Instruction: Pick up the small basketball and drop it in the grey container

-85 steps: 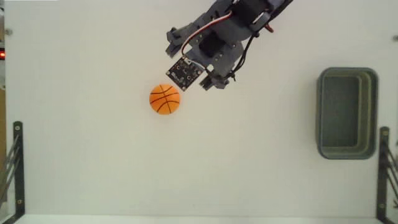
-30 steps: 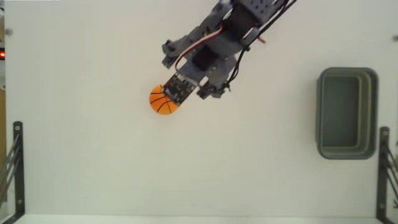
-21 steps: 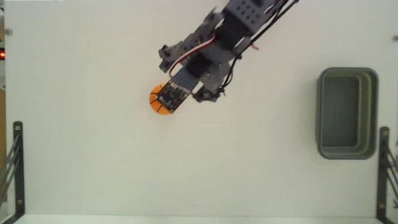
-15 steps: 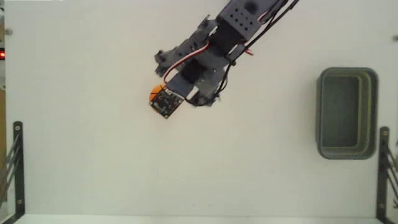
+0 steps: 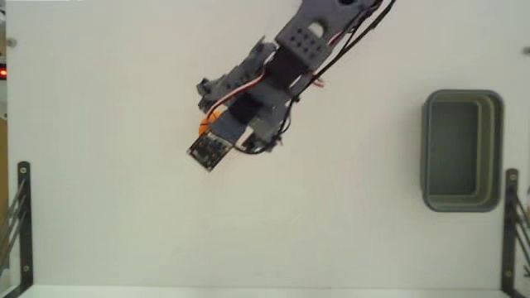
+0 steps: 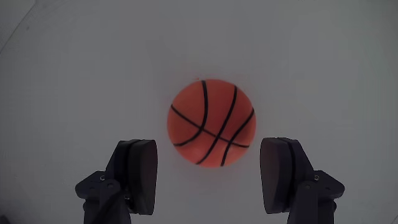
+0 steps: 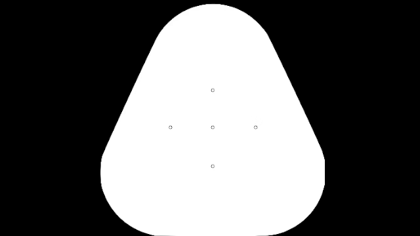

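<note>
We see bare surface (image 5: 124,207) all around the ball (image 6: 211,122). Our pincer (image 6: 211,168) gapes wide, fingers (image 6: 142,174) flanking it, touching nothing.

The fixed view is bright and evenly lit, the white table (image 5: 124,223) close to washed out, and the arm (image 5: 273,70) casts almost no shadow on it. The wrist view is much dimmer and greyer, darkening toward its corners; the table reads as dull grey, and a soft shadow lies under the ball (image 6: 211,122). The ball's seams are sharp there, while the two dark fingers (image 6: 138,175) at the bottom edge are slightly soft and show little surface detail.
</note>
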`<control>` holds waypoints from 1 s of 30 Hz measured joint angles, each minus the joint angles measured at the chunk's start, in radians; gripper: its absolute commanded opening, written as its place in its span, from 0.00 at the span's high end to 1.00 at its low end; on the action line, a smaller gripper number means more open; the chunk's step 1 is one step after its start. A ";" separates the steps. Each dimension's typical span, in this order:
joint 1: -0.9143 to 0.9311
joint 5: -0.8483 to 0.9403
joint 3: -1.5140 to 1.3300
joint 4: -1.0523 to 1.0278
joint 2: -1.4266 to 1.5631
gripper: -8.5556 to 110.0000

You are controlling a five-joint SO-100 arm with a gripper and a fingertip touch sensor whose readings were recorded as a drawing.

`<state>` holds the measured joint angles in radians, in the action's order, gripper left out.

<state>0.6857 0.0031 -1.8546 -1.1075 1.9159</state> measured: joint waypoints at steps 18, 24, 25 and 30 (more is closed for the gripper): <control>0.000 0.002 0.120 0.055 -0.149 0.00; 0.000 0.002 0.126 0.058 -0.147 0.00; 0.000 0.002 0.127 0.058 -0.147 0.00; 0.000 0.002 0.127 0.058 -0.147 0.00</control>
<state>0.6857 0.0046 -1.7273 -1.0492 1.7687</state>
